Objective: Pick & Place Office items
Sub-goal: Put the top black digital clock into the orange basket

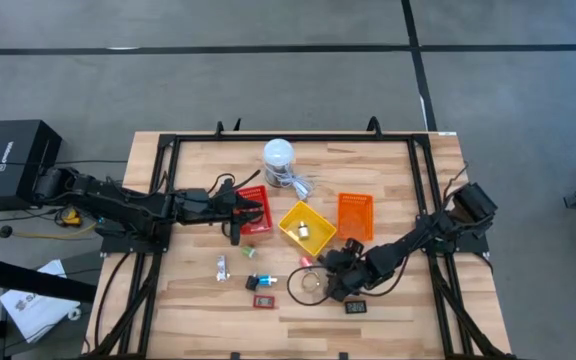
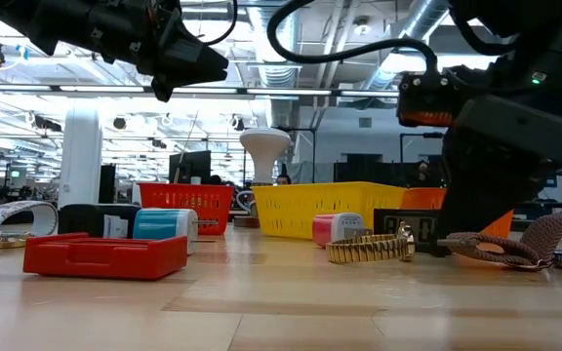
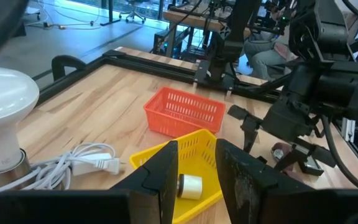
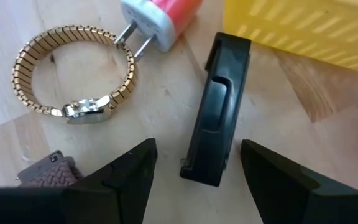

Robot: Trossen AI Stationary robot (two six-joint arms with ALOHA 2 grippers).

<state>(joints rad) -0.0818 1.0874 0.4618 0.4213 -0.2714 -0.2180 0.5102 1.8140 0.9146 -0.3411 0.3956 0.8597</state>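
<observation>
Between the wide-open fingers of the right gripper [image 4: 194,163] stands a black digital clock, upright on the table [image 1: 418,310] just beside the yellow tray [image 1: 306,227]. Near it rest a gold watch band [image 4: 73,78] and a pink-and-white plug [image 4: 160,18]. Farther off, the left gripper [image 3: 194,180] hovers above the red basket, fingers partly parted and holding nothing.
</observation>
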